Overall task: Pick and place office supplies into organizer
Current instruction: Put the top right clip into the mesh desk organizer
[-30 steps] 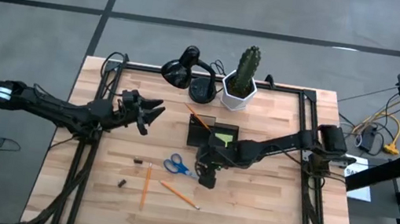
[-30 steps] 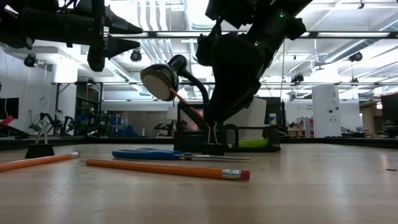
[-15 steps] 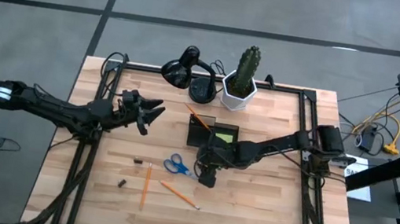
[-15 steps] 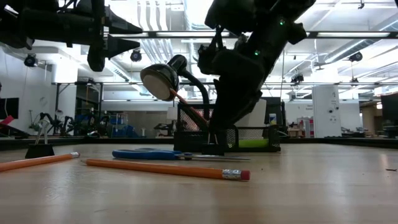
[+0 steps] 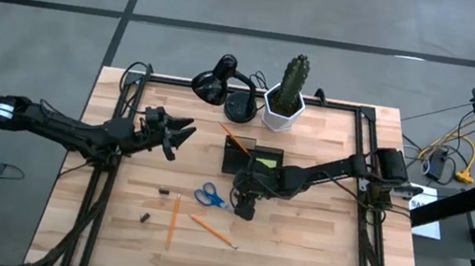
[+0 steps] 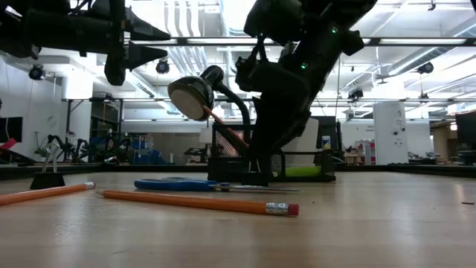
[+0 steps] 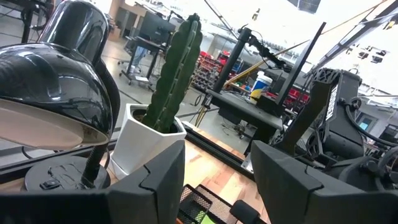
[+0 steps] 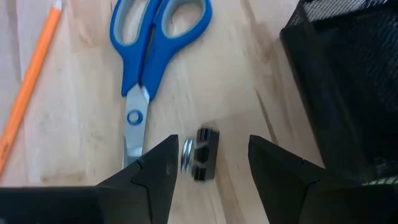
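My right gripper points down at the table, just in front of the black mesh organizer, and is open. Its fingers stand on either side of a small dark clip that lies on the wood, and a gap shows on each side. Blue-handled scissors lie flat just to the clip's left. Two orange pencils lie nearer the front edge. A lime-green sticky pad and a leaning pencil sit in the organizer. My left gripper hovers open at the left.
A black desk lamp and a cactus in a white pot stand at the far edge behind the organizer. Two more small dark clips lie left of the scissors. Bare wood stretches along the near edge and the right side.
My right gripper has sunk a little over the small dark clip and stays open. In the low view the clip's wire handles showed below the fingers a second ago; they still show now.
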Available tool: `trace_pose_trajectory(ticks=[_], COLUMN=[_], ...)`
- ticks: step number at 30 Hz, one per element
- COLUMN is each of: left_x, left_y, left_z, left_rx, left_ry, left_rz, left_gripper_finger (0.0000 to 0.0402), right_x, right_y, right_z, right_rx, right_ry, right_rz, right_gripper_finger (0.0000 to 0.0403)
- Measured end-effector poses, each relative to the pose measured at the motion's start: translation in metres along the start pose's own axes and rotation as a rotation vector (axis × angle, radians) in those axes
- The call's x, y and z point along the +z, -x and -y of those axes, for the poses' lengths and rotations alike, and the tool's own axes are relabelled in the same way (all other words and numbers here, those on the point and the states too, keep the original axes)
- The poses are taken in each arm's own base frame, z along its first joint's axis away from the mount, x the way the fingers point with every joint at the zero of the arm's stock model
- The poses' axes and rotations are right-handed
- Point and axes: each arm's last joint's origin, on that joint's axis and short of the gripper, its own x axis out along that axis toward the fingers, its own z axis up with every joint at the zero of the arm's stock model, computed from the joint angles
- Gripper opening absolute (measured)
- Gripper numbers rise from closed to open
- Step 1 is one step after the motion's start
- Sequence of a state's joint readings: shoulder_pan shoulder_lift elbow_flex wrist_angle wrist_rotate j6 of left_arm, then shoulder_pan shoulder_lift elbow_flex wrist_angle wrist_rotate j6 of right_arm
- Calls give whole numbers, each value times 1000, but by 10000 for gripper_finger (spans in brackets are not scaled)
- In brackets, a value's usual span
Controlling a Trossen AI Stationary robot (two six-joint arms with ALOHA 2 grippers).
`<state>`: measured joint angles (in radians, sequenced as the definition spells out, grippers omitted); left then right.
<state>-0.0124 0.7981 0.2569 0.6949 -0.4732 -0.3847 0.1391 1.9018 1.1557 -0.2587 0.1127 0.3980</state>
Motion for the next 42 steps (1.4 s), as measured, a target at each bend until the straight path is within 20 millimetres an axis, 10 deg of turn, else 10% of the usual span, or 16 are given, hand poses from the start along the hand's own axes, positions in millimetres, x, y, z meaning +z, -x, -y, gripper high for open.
trace_pose_trajectory(ticks=[30,42], left_x=[0,0], left_y=[0,0], left_z=[0,0], left_rx=[0,0], left_ry=[-1,-1], left_rz=[-1,0], left_gripper_finger=[168,168], right_x=[0,3], right_y=[0,4], right_z=[0,0], right_rx=[38,30], right_ry=[8,13], right_rz=[-15,-13], right_gripper_finger=[15,9])
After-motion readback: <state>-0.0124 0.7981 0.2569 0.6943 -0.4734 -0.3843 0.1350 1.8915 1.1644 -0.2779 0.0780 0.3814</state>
